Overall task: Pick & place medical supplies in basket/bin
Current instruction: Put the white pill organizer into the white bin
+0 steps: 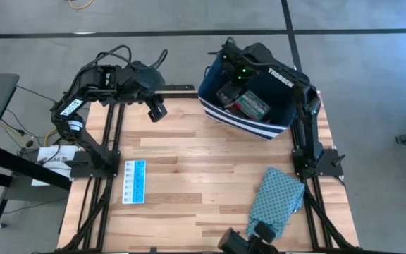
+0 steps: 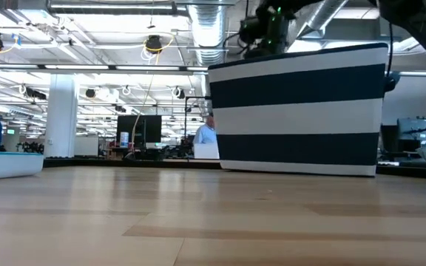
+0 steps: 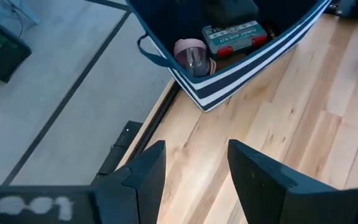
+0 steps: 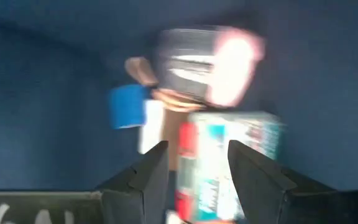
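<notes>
The navy bin with white stripes stands at the table's far right. In it lie the clear container with a pink lid, the green-red box, the blue cube, a white tube and a brown oblong. My right gripper hangs open inside the bin, above these items. The light-blue pill organizer lies flat on the table's left side. My left gripper hovers open over the far left of the table, and its wrist view shows the container and the box in the bin.
A teal patterned cloth lies crumpled at the table's near right corner. In the low view the striped bin wall fills the right half. Bare wood lies between the organizer and the bin. A person shows far back in the room.
</notes>
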Controlling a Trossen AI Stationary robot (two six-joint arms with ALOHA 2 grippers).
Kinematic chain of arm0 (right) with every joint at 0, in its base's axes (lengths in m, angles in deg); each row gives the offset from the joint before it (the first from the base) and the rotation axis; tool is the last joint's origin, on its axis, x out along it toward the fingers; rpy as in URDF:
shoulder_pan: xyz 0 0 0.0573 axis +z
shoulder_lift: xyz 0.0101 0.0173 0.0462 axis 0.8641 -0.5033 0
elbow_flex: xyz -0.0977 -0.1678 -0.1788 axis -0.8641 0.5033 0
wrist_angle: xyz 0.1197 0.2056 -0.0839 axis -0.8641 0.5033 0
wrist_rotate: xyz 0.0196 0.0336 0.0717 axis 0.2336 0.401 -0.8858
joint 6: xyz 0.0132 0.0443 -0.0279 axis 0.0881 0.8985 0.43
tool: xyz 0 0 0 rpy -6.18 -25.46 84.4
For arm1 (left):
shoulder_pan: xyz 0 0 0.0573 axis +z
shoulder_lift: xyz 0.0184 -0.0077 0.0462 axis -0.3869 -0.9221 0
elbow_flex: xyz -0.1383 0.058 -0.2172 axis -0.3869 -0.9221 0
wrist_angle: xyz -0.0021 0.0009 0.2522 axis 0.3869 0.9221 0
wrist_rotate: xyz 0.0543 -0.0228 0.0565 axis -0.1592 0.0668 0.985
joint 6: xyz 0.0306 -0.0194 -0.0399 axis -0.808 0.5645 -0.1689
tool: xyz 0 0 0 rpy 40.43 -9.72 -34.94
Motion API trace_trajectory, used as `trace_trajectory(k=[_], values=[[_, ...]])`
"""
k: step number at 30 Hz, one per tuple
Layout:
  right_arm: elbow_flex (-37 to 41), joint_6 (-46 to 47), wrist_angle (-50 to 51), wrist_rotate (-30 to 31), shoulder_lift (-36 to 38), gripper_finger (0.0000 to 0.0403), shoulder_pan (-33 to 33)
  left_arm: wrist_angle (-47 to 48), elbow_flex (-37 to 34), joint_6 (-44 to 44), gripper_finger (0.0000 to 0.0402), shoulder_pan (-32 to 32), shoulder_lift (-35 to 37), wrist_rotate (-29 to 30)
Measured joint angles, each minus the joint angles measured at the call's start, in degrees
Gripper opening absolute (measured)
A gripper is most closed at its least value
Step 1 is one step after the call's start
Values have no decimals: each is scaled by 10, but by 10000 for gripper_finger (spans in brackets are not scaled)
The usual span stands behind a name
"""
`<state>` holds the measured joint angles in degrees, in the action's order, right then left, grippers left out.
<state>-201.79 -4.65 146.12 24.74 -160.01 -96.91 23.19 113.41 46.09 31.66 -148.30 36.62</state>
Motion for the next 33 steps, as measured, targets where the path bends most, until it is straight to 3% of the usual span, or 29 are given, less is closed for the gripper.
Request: trace_trajectory(k=[3, 9, 16, 22, 27, 31, 33], values=[[-19, 18, 32, 36, 8, 158, -1, 0, 0, 0, 165, -4, 0, 1], [-25, 11, 29, -81, 40, 157, 2, 0, 0, 18, 165, -11, 0, 2], [-23, 22, 47, -4, 113, 153, 42, -1, -18, 73, 165, -38, 1, -14], [-22, 3, 47, 11, 201, 148, 95, 0, -72, 128, 165, -131, 23, -13], [-22, 5, 47, 8, 276, 143, 186, -1, -183, 253, 165, -232, 60, 26], [-22, -2, 47, 9, 313, 140, 271, -1, -342, 418, 163, -316, 111, 80], [-22, -3, 47, 20, 327, 138, 314, -1, -436, 512, 157, -348, 136, 74]])
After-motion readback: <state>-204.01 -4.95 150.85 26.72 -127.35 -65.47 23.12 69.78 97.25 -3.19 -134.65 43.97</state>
